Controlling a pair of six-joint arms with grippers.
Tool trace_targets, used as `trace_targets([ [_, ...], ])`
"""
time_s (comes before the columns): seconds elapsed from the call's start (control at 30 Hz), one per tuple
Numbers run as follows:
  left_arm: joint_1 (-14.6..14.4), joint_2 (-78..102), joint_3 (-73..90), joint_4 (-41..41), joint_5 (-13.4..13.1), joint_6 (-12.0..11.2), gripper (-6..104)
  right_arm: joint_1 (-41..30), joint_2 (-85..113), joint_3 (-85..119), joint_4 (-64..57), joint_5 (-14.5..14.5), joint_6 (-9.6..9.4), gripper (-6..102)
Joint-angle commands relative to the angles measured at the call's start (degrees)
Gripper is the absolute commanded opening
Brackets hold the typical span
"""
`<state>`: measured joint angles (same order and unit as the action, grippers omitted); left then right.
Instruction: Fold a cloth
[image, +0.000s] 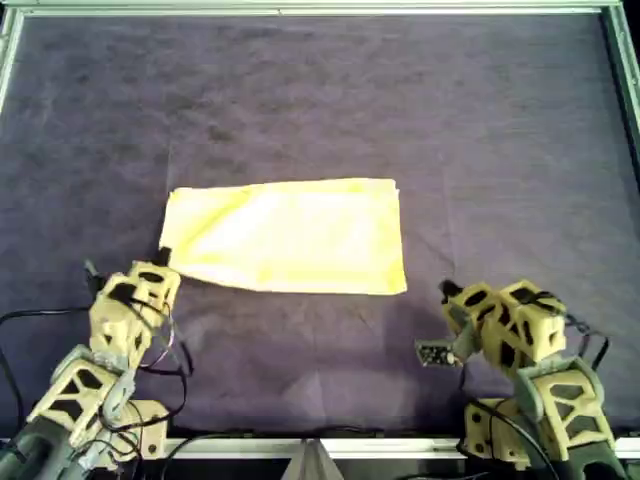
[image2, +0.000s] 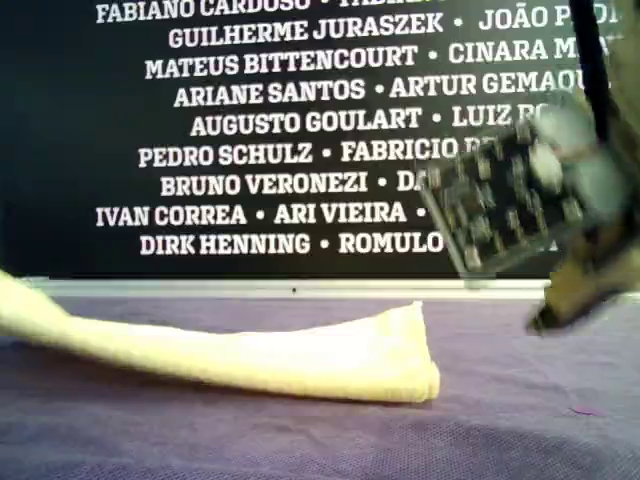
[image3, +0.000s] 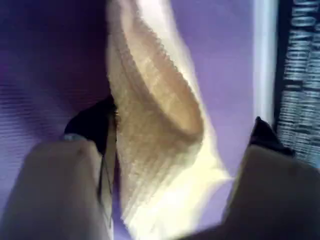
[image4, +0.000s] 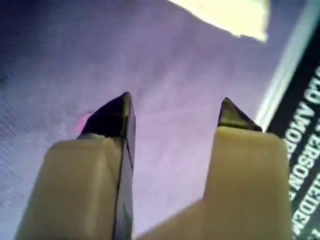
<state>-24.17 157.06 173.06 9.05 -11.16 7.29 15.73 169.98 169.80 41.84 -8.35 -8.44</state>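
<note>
Soft ribbed cloth (image: 288, 236), felt-like mat (image: 400, 110)

blurred arm (image2: 530, 200), cloth (image2: 250, 355) end cut off

The cloth (image: 290, 236) lies folded in a flat rectangle mid-mat (image: 400, 100), the only thing lying on it. Beyond the cloth, on its far side from the arms, the mat runs bare to the white frame (image: 310, 8). The left gripper (image: 163, 262) sits at the cloth's near corner on the overhead view's left, jaws apart around the lifted edge. The right gripper (image: 443, 322) hangs with jaws apart off the cloth's other near corner, a bare strip of mat between them.
</note>
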Motion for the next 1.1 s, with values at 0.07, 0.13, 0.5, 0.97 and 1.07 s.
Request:
trace_targets([
  [0.07,-1.14,-3.52,-0.97,1.41,0.09,0.26,92,0.09,1.23,0.09,0.26,-0.44,-0.53,68],
  [0.13,-1.76,-4.75,-0.97,1.85,0.0,0.26,92,0.18,0.79,-0.18,0.26,-0.44,-0.62,68],
  [0.5,-2.02,-4.48,-0.97,1.67,0.0,-0.18,92,3.25,0.26,-2.02,0.26,-0.44,-0.79,68],
  [0.97,-2.02,-4.48,-0.97,1.76,0.0,-0.53,92,8.17,-56.51,-34.54,0.44,-0.53,0.26,69],
  [1.07,-2.02,-4.48,-0.97,1.76,0.0,-0.53,92,8.17,-63.9,-37.09,0.44,-0.53,0.35,73],
])
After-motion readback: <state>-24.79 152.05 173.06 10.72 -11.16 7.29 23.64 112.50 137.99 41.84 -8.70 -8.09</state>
